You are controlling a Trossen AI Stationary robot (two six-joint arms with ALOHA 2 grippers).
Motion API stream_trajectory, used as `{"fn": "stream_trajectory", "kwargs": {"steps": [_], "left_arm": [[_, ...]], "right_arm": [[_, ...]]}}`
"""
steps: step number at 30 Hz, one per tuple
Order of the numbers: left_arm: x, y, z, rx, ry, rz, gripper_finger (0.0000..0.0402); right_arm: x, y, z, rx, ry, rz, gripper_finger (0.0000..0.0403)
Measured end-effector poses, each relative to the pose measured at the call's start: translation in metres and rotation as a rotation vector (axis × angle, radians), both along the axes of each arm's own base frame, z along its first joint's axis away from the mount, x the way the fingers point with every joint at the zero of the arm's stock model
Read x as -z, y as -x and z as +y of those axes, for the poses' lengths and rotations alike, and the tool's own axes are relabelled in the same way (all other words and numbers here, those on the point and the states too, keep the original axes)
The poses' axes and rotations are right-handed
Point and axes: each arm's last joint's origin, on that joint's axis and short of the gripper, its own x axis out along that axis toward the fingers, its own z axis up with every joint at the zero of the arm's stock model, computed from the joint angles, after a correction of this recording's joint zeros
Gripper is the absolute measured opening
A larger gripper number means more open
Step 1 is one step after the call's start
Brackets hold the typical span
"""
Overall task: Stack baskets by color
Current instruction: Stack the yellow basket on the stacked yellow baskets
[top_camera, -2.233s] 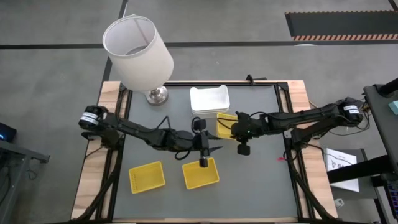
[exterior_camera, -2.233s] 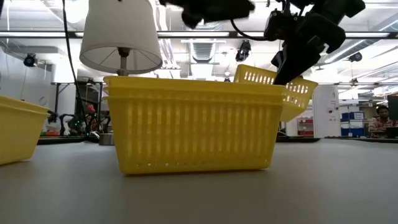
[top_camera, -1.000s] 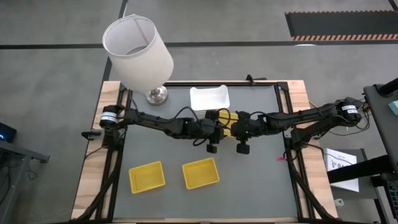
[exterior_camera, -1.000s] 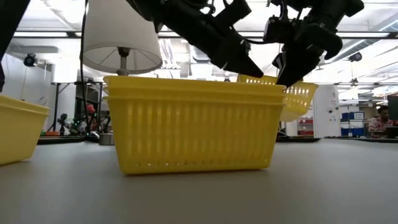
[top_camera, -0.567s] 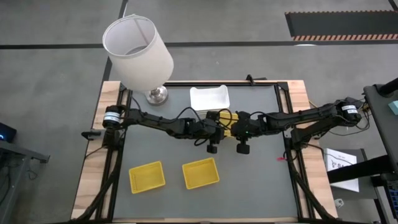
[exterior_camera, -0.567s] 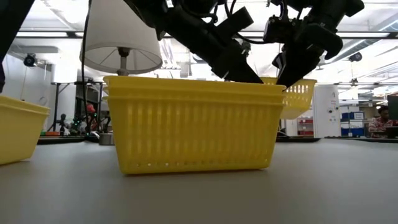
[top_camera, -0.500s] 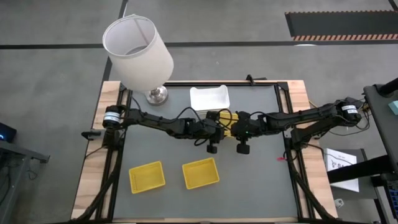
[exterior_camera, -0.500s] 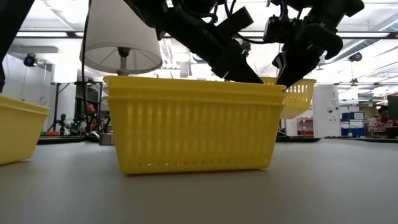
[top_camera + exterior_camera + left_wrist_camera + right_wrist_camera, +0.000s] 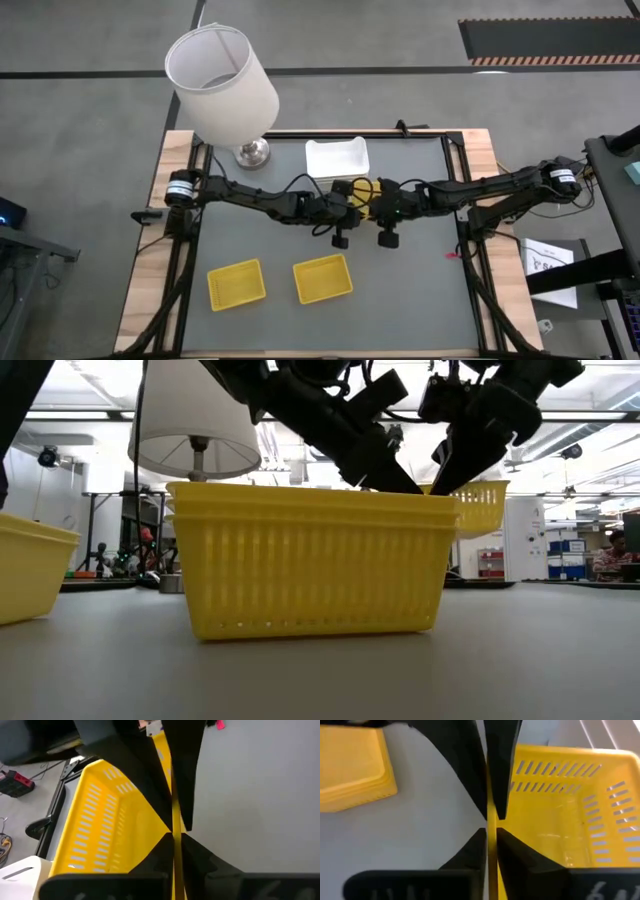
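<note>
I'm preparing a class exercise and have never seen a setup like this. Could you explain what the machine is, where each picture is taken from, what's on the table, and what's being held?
It is a robot with two dark arms at a table, each ending in two fingers.

One camera looks straight down, one sits at table height, and one rides on each wrist.

On the table stand a lamp, a stack of white baskets and two stacks of yellow baskets in front.

Another yellow basket is held above the table. The left gripper is shut on its rim. The right gripper pinches the same rim, fingers around the wall.
</note>
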Motion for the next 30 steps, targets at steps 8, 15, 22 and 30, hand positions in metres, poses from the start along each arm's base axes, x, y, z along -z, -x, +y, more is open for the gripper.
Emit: {"fn": "stream_trajectory", "kwargs": {"steps": [8, 15, 22, 30], "left_arm": [[0.001, 0.001, -0.004, 0.009, -0.001, 0.006, 0.0001], [0.003, 0.001, -0.008, 0.015, 0.000, 0.008, 0.0001], [-0.001, 0.005, -0.025, 0.029, -0.019, 0.015, 0.0000], [-0.037, 0.035, -0.078, 0.046, -0.045, 0.001, 0.0000]], "right_arm": [[-0.006, 0.002, 0.000, 0.016, -0.016, -0.029, 0.0119], [-0.030, 0.018, 0.000, 0.023, -0.029, -0.135, 0.0172], [-0.043, 0.043, 0.014, -0.076, -0.016, -0.248, 0.0174], [-0.062, 0.074, 0.030, -0.215, -0.002, -0.455, 0.0165]]}}
